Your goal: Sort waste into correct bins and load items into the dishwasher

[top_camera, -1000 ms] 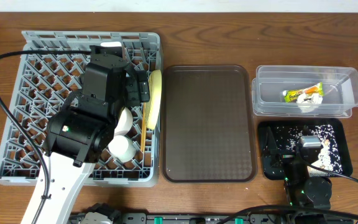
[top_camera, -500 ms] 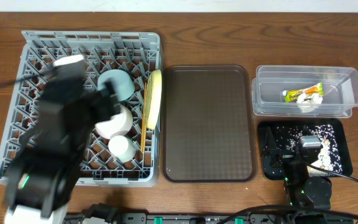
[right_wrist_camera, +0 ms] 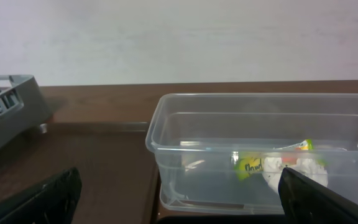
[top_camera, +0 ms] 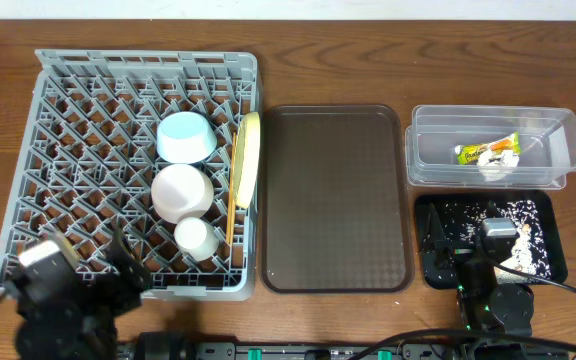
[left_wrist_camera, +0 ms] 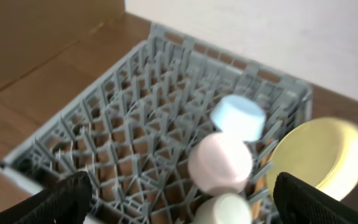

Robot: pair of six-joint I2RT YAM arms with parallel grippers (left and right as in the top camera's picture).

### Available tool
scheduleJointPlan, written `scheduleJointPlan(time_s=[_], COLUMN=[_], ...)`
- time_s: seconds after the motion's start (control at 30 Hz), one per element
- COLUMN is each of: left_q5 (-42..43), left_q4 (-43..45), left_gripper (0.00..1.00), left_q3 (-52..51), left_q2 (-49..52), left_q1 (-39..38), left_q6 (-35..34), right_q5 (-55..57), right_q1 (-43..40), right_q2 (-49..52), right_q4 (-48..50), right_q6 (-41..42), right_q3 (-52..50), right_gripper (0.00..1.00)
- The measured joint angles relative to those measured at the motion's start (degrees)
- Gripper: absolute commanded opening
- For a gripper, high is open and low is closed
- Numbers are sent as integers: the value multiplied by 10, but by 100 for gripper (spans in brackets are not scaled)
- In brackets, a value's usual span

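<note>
The grey dish rack (top_camera: 138, 58) fills the left of the table and carries every dish, with the brown tray (top_camera: 333, 200) just beside it. The left gripper (left_wrist_camera: 182, 193) hangs off the rack's near left corner, blurred from above, its jaws spread wide and holding nothing. The clear tub (top_camera: 558, 130) and the black tray (top_camera: 428, 210) sit at the far right, tub behind tray. The right gripper (right_wrist_camera: 179, 199) sits low at the black tray's near side, likewise spread and empty. In the rack the yellow-green plate (top_camera: 251, 150) stands on edge by the right wall. The light blue bowl (top_camera: 186, 138), white bowl (top_camera: 181, 192) and white cup (top_camera: 192, 237) run in a line toward the near edge, and the chopsticks (top_camera: 232, 205) lie between them and the plate. The wrapper (top_camera: 488, 152) and tissue (top_camera: 494, 170) lie in the tub, the food scraps (top_camera: 513, 215) in the black tray. Sorting and loading look done, so the step is parking the arms: keep both jaws spread, lift clear before swinging, and hold the left one off the rack's pegs and rim so nothing is jolted
</note>
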Motion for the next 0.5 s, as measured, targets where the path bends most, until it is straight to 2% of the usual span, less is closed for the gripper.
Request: scheduleJointPlan(time_s=[0.1, 0.2, 0.5], left_q5=[0, 0, 55], left_q4=[31, 129, 541], left_gripper=[94, 94, 95], left_q3=[-79, -164, -359], left_q2=[-52, -99, -162], left_q1=[9, 15, 19], left_q6=[-10, -34, -76], right_q5=[0, 0, 0], right_q1=[0, 0, 0], right_q2=[0, 0, 0], right_q4=[-1, 0, 0], right_q6=[0, 0, 0], right_q3=[0, 0, 0], right_gripper=[99, 99, 99])
